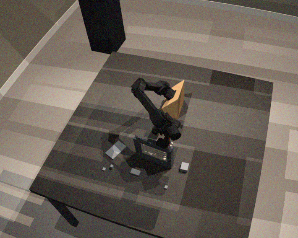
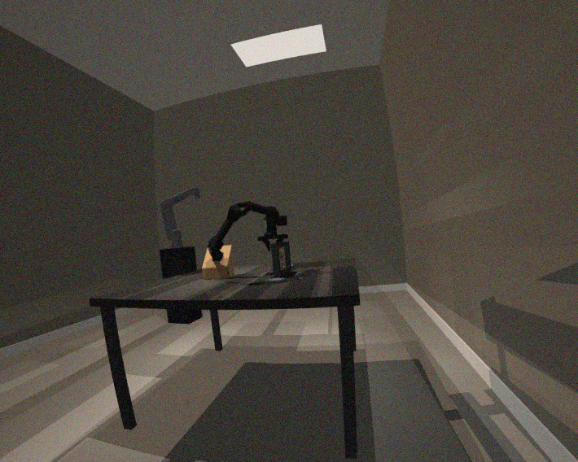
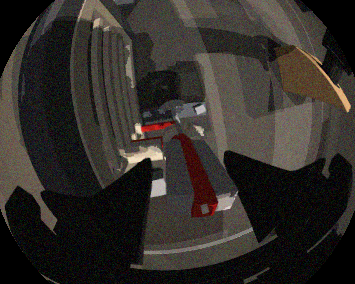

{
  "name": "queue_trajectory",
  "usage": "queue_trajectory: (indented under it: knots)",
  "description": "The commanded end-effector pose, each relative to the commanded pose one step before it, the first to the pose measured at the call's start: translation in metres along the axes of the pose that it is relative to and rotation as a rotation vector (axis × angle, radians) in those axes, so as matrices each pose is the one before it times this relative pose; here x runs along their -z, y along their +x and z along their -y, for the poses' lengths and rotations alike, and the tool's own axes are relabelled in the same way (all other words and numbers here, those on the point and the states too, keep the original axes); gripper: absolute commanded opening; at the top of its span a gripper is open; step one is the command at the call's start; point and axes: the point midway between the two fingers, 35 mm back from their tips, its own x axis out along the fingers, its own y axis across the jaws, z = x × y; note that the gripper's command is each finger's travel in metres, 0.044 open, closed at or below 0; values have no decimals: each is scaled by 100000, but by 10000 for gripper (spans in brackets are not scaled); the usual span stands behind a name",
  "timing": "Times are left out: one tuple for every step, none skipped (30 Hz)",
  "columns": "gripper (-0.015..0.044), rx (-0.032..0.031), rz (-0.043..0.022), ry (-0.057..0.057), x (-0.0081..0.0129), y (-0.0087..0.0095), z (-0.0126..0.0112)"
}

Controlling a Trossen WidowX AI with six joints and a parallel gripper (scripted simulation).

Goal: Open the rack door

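Matte black arm (image 1: 147,102) (image 2: 223,232), chunky rounded joints, dark pointed jaws.

A dark rectangular rack frame (image 1: 137,146) (image 2: 273,258) (image 3: 48,100) is blocking passage left of a white block (image 1: 184,166); a narrow gap is separating them.
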Motion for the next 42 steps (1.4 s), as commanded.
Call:
queue_trajectory:
  knots:
    - [283,-114,292,11104,-80,2,-4]
    - [283,0,0,0,0,0,0]
    - [283,0,0,0,0,0,0]
    - [283,0,0,0,0,0,0]
    - [283,0,0,0,0,0,0]
    - [257,0,0,0,0,0,0]
    - [231,0,0,0,0,0,0]
    - [204,0,0,0,0,0,0]
    - [178,0,0,0,0,0,0]
    - [152,0,0,0,0,0,0]
    - [126,0,0,0,0,0,0]
    - [99,0,0,0,0,0,0]
    - [93,0,0,0,0,0,0]
    - [86,0,0,0,0,0,0]
    - [79,0,0,0,0,0,0]
    - [73,0,0,0,0,0,0]
    - [66,0,0,0,0,0,0]
    - [59,0,0,0,0,0,0]
    - [53,0,0,0,0,0,0]
    - [46,0,0,0,0,0,0]
    - [39,0,0,0,0,0,0]
    - [33,0,0,0,0,0,0]
    - [26,0,0,0,0,0,0]
    - [19,0,0,0,0,0,0]
    - [13,0,0,0,0,0,0]
    - [11,0,0,0,0,0,0]
    - [11,0,0,0,0,0,0]
    - [11,0,0,0,0,0,0]
    - [11,1,0,-361,-8,0,13]
    - [11,2,0,-1083,-23,-1,41]
    - [11,3,0,-1805,-38,-2,68]
    - [11,3,0,-2080,-43,-2,80]
    - [11,3,1,-2245,-45,-2,88]
    - [11,3,1,-2245,-43,-1,89]
    - [11,3,1,-2245,-41,-1,91]
    - [11,3,1,-2248,-40,-1,92]
    - [11,3,1,-2248,-38,-1,93]
    - [11,4,1,-2284,-38,0,101]
    - [11,4,1,-2288,-36,0,103]
    - [11,4,1,-2288,-34,0,104]
    - [11,4,1,-2266,-39,0,119]
    - [11,4,1,-2269,-36,0,120]
